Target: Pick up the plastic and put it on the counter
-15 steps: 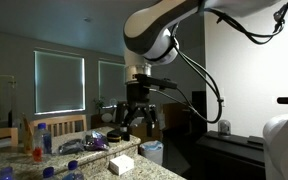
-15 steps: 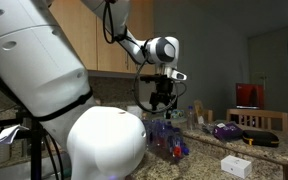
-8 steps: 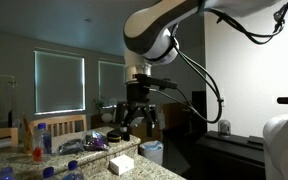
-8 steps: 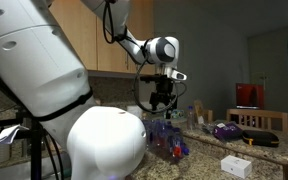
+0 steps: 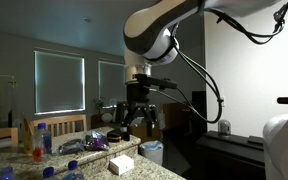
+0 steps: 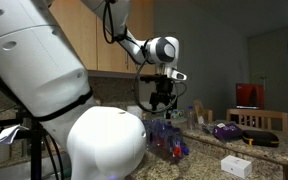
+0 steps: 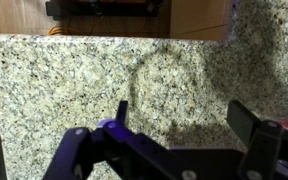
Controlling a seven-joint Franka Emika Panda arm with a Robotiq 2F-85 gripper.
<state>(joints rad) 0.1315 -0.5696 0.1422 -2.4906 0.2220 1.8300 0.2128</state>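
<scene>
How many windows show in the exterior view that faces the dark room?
2. A wide window is at picture left. A narrower window is beside it, its edge cut by the robot arm, which may hide more.

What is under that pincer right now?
Speckled granite counter lies below the open pincer, with a faint ring-shaped dark mark on it. The pincer's own body hides the stone nearest the wrist camera.

I see one white box (image 5: 122, 162) off to the side of my gripper (image 5: 139, 123). I see two windows (image 5: 60, 82) well behind it.
</scene>
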